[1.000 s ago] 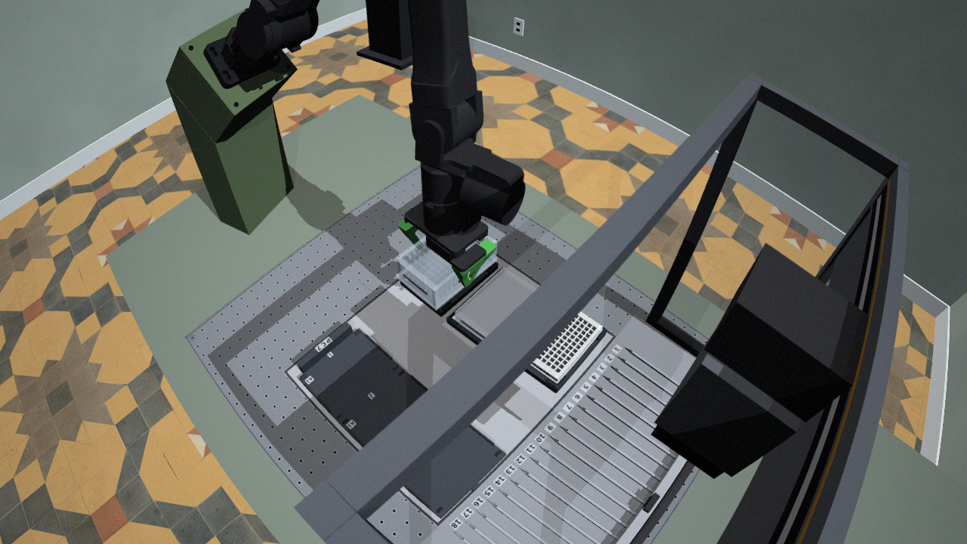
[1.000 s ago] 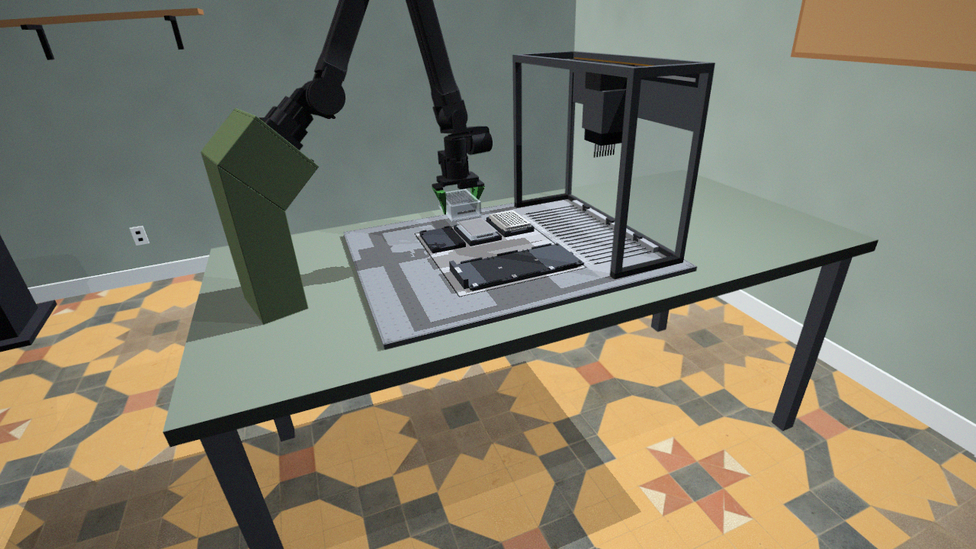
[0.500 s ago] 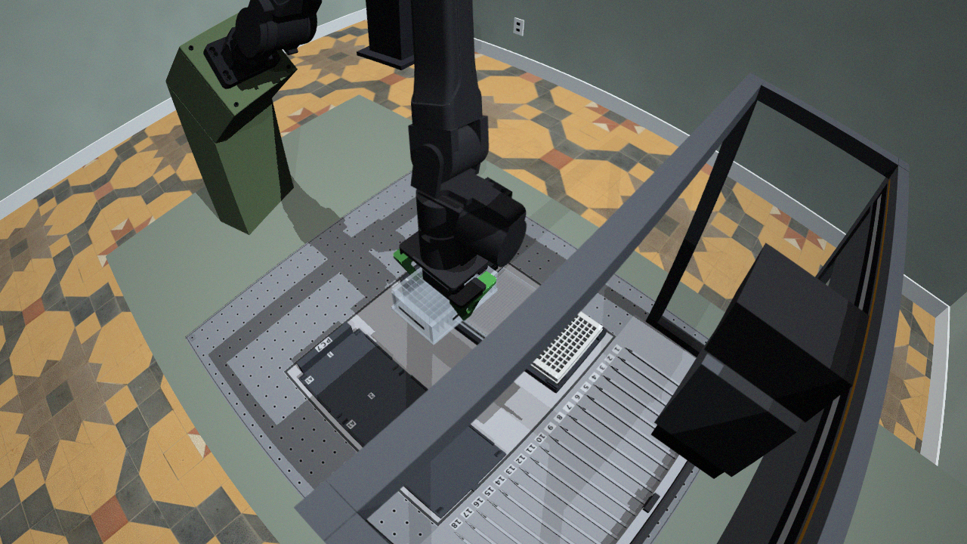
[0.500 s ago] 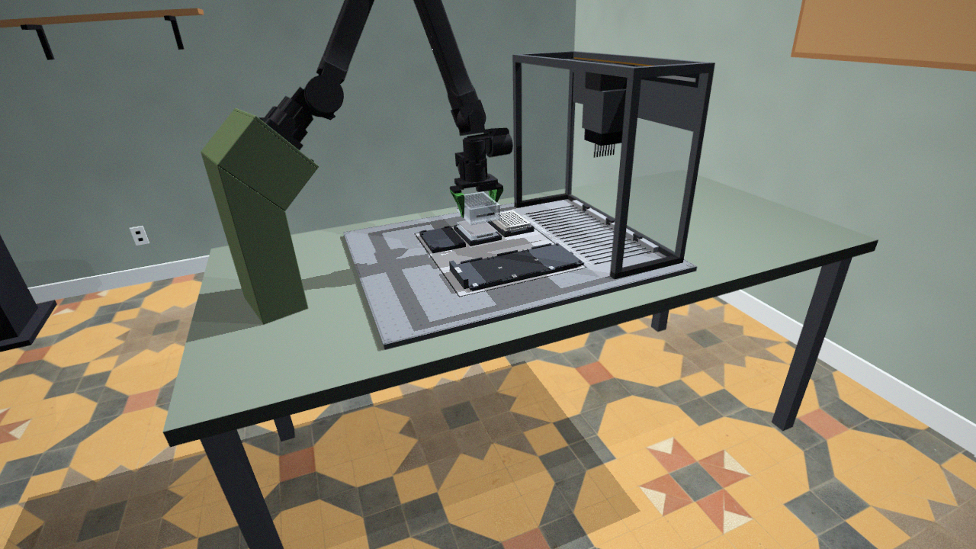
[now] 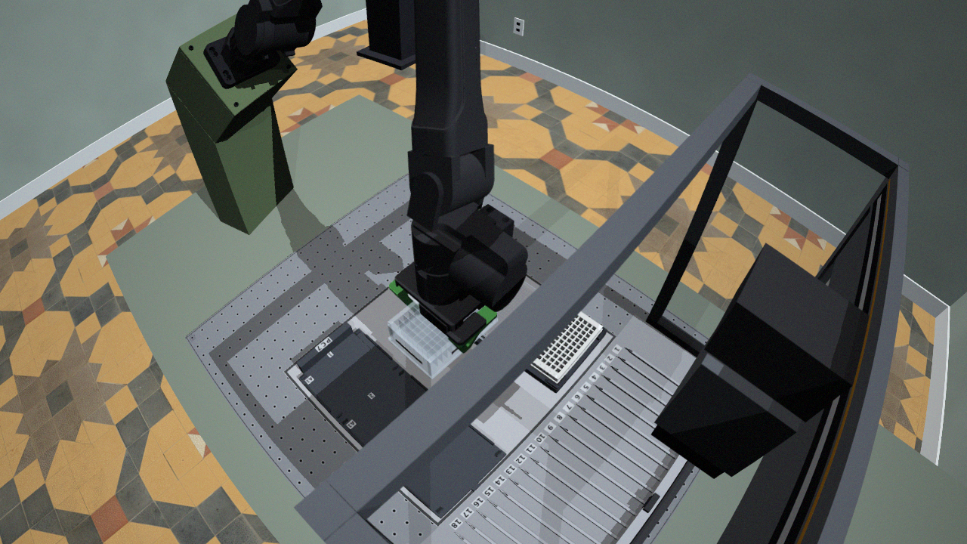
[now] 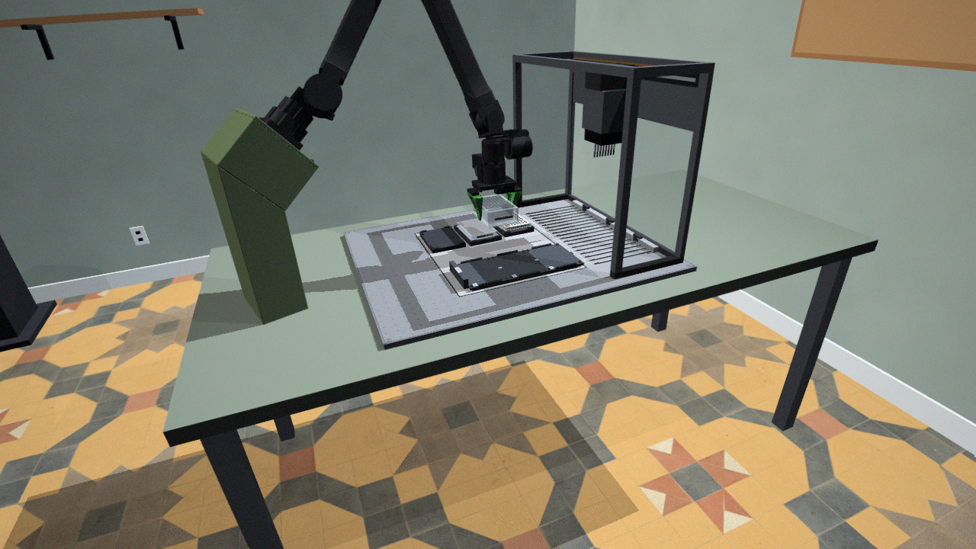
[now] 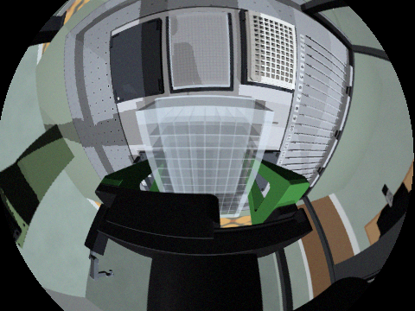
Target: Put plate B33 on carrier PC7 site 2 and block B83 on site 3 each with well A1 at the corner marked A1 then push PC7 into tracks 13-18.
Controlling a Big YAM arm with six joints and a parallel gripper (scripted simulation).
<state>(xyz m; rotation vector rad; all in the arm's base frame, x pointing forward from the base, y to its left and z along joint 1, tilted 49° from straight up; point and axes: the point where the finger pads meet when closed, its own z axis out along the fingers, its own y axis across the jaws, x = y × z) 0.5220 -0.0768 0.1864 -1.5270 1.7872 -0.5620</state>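
My gripper [image 5: 446,323] has green fingers and is shut on the clear deep-well block B83 [image 5: 418,341], held level in the air beside the row of nests. The block also shows in the wrist view [image 7: 204,155] and in the exterior view [image 6: 496,207]. The nest S1 [image 7: 135,60] is empty. The grey 384-well plate B33 [image 7: 202,48] lies on the nest S2. The white 96-well plate B38 [image 5: 566,348] lies on the nest S3. The dark carrier PC7 [image 5: 365,392] lies on the apron with all its sites empty, its handle end away from the rails.
The loading rails [image 5: 594,433] with numbered tracks run under the instrument's dark frame [image 5: 541,304]. A black pipetting head [image 5: 764,358] hangs inside the frame. A green pedestal [image 5: 230,135] stands at the table's back left.
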